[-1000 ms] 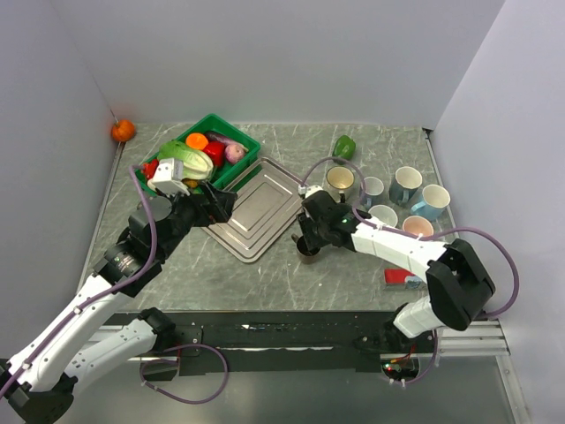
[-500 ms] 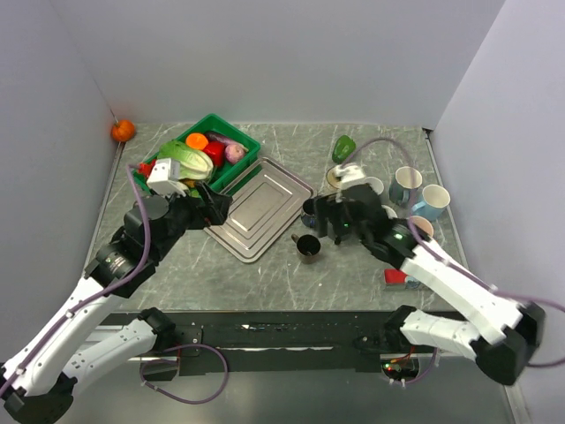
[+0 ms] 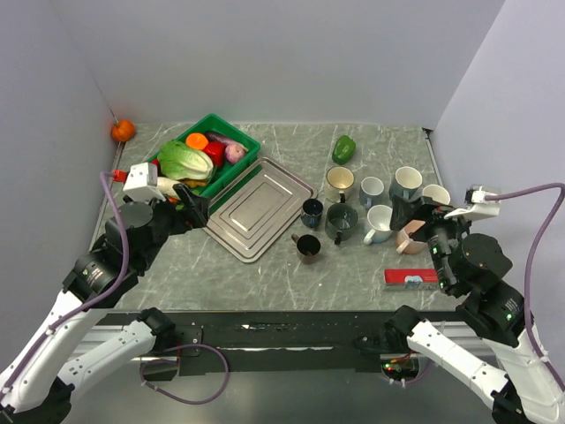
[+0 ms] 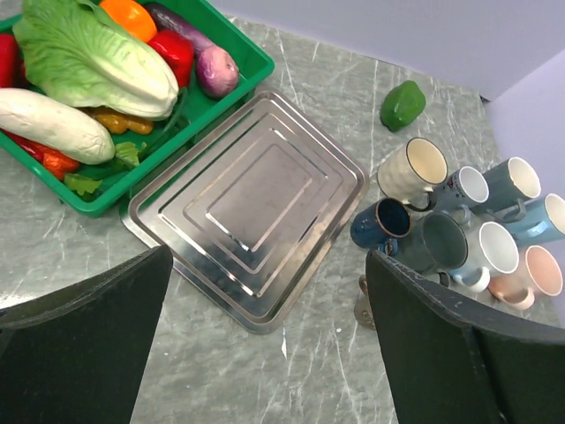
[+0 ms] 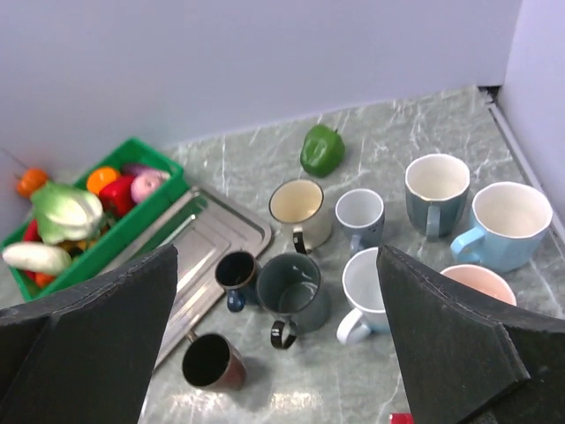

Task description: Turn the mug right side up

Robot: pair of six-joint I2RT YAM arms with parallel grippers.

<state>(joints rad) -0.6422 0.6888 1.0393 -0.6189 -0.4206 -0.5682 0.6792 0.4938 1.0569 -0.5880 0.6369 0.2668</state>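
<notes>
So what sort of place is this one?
Probably a lab test cell staged as a kitchen: plain walls box in a marble-look table holding a cluster of mugs, a green bin of vegetables and a metal tray.

Both arms draw back from the centre.
The right gripper (image 3: 413, 216), a second ago half open by the brown mug (image 3: 307, 247), now hangs wide open far to the right beside the pink mug (image 3: 410, 243). The brown mug stands free, mouth up. The left gripper (image 3: 189, 206) has retreated leftward off the tray (image 3: 256, 208) corner.
</notes>
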